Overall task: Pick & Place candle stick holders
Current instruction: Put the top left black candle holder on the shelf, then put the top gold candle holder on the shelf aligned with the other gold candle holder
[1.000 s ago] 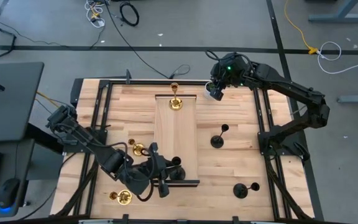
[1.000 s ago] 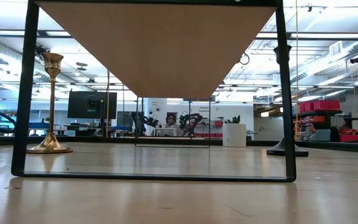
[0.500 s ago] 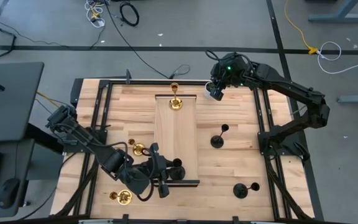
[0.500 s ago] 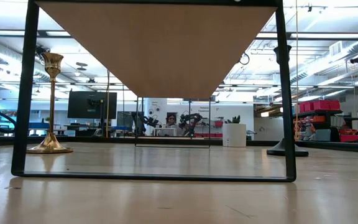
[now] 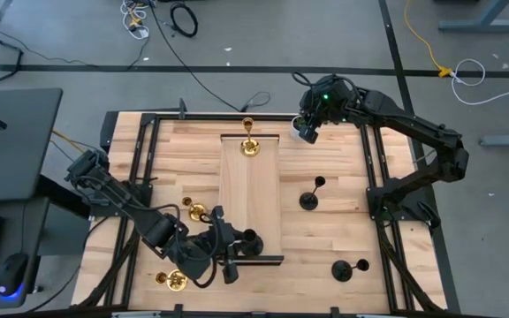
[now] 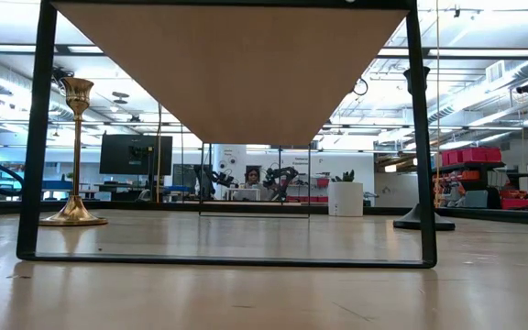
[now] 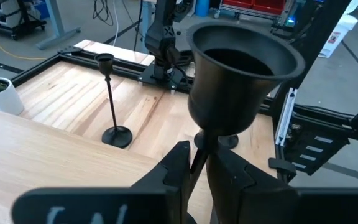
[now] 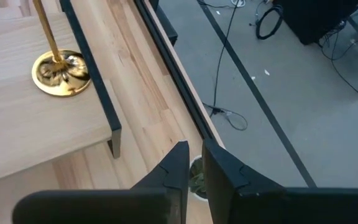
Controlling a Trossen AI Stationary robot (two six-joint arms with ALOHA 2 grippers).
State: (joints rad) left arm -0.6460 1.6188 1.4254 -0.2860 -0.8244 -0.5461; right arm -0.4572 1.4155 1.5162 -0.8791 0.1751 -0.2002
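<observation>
Black candle stick holder [image 5: 250,240] stood at near end of raised wooden board [image 5: 250,190], clamped in left end effector [image 5: 234,245]; right end effector [image 5: 306,129] parked at table's [image 5: 343,177] far edge. Left wrist: fingers [image 7: 179,163] pinched on stem. Right wrist: fingers nearly together, holding nothing, beside gold holder [image 8: 59,70].

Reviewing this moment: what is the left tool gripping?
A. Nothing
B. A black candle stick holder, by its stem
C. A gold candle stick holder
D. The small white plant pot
B: in the left wrist view the left tool is shut on the thin stem of a black candle stick holder, just under its cup.
</observation>
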